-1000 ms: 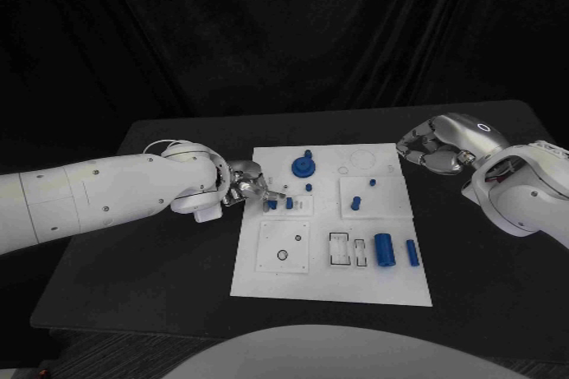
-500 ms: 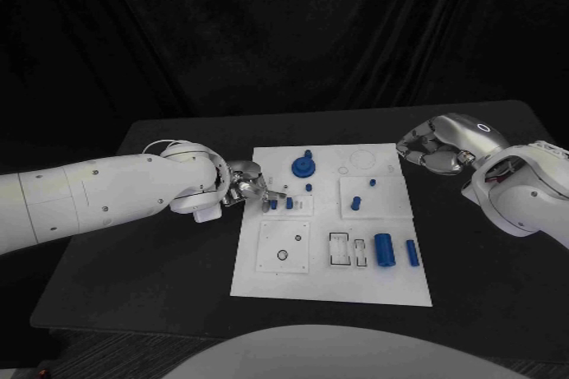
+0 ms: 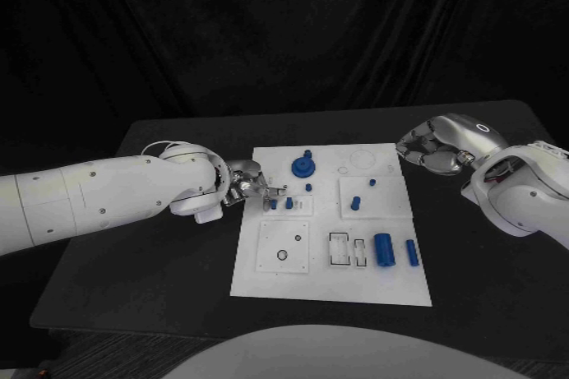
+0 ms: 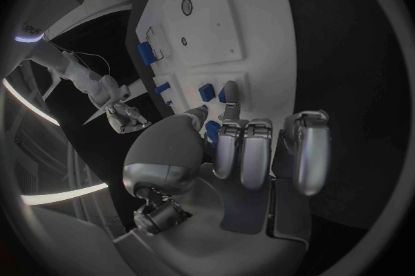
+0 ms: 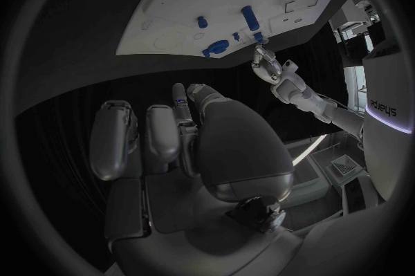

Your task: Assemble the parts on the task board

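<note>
Two small blue pegs stand at the task board left edge: likely light, rigid, slippery; pinch the shank. Left hand touches them, grip unclear; right hand curled, empty.

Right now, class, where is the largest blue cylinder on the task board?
In the head view, the largest blue cylinder lies on the task board toward its near right part, between a slimmer blue piece and two rectangular slots.

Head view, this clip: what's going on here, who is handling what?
The left hand is at the left edge of the white task board, fingertips by a small blue part; whether it grips that part is unclear. The right hand hangs off the board's far right corner, fingers curled, holding nothing. A large blue cylinder lies untouched.
</note>
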Controlling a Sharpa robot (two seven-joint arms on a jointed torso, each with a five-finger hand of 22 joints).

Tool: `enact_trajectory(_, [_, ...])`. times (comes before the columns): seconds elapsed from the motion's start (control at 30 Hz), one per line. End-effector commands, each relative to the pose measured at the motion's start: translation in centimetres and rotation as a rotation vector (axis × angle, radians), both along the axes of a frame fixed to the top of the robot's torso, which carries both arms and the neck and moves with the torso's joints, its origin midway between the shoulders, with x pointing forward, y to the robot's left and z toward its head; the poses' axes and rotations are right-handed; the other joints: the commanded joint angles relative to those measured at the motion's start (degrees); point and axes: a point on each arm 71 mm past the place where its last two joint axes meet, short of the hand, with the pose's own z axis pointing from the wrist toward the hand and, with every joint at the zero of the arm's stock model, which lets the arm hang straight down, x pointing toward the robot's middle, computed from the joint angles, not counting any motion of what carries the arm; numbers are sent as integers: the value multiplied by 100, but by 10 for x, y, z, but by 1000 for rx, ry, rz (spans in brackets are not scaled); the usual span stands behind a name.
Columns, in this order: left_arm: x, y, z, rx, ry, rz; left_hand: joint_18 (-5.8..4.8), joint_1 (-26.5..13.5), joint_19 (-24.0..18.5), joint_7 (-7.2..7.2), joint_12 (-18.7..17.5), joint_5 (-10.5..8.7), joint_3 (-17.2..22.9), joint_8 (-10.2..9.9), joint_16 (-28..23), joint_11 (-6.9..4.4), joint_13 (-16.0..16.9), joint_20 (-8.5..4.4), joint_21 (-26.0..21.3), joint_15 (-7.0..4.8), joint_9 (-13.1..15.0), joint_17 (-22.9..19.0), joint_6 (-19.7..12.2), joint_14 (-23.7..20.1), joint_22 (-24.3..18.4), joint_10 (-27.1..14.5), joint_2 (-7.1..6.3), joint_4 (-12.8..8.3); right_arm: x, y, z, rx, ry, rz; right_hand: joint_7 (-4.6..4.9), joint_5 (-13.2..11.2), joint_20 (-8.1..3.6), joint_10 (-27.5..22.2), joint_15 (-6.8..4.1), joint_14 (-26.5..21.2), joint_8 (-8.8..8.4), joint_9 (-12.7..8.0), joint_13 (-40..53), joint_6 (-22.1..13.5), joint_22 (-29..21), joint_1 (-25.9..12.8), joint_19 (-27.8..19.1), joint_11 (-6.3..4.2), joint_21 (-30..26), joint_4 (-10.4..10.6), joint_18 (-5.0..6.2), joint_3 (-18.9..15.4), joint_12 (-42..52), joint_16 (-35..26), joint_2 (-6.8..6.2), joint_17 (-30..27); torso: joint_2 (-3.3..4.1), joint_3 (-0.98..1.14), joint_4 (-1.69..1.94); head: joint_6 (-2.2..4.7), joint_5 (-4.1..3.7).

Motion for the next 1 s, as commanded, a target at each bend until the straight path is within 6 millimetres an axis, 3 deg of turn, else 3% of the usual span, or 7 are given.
enact_trajectory(0.03, [0,-1,1,-16,-17,-2,63,69,70,-35,-24,240,-54,27,15,-10,1508,-14,12,-10,22,1509,-20,594,1256,590,65,-17,0,-1,-1,-2,5,-15,12,19,-43,386,-38,87,-29,7,953,-42,1008,55,78,31,-37,-29,95,19,-38,-19,-4,-5,1,0,-3,1,9])
enact_trajectory(0.47, [1,8,6,-40,-74,51,54,299,99,-49,-24,278,-146,71,15,-24,1508,-23,50,-23,123,1509,-32,594,1269,590,-90,-80,-1,-3,-1,0,2,-19,15,24,-43,385,-37,86,-29,9,951,-40,1007,56,77,33,-41,-36,96,24,-39,-23,-4,-12,0,1,2,1,-7])
enact_trajectory(0.63, [10,6,34,-138,-252,32,48,732,107,14,-24,-592,-632,370,15,26,1508,-8,73,13,703,1509,-517,594,1275,590,-467,-65,-3,-4,2,14,-19,-13,20,23,-43,386,-37,88,-29,10,953,-38,1009,46,79,36,-37,-33,94,19,-39,-21,-12,-8,2,1,3,1,5])
enact_trajectory(0.8, [20,-2,58,-197,-437,-94,145,1373,-330,277,-326,-977,-939,435,15,265,1297,166,-365,250,973,1509,-1392,594,1127,281,-489,-15,-3,-4,3,20,-27,-12,23,21,-41,380,-32,83,-26,13,937,-30,1004,27,74,38,-56,-26,98,10,-45,-39,-23,-43,0,1,-2,1,-8])
enact_trajectory(0.87, [23,-6,66,-230,-500,-150,195,1843,-655,399,-1491,-1129,-967,208,-528,371,564,256,-611,365,691,893,-1899,-264,1045,-1020,-448,-40,-4,-4,3,22,-30,-10,23,21,-41,380,-32,83,-26,13,937,-30,1004,27,74,38,-56,-26,98,10,-45,-39,-23,-43,1,0,-2,1,-14])
enact_trajectory(0.93, [25,-9,71,-251,-546,-197,240,2204,-959,535,-4444,-1121,-985,-22,-1453,524,-1286,351,-803,485,106,-76,-2082,-1333,968,-3661,-410,-53,-4,-3,3,25,-33,-8,23,22,-40,377,-29,81,-25,13,929,-28,1000,23,71,37,-67,-25,100,9,-47,-46,-24,-56,2,-1,0,1,-21])
enact_trajectory(1.0, [27,-14,76,-261,-607,-259,244,2435,-1122,558,-5408,-1066,-949,-286,-1595,723,-1871,449,-922,658,-280,-255,-2281,-1482,924,-4606,-444,-105,-5,-3,4,28,-38,-4,23,22,-40,379,-27,81,-24,14,933,-25,999,21,70,37,-72,-23,100,8,-46,-47,-24,-58,1,0,-2,1,-27])
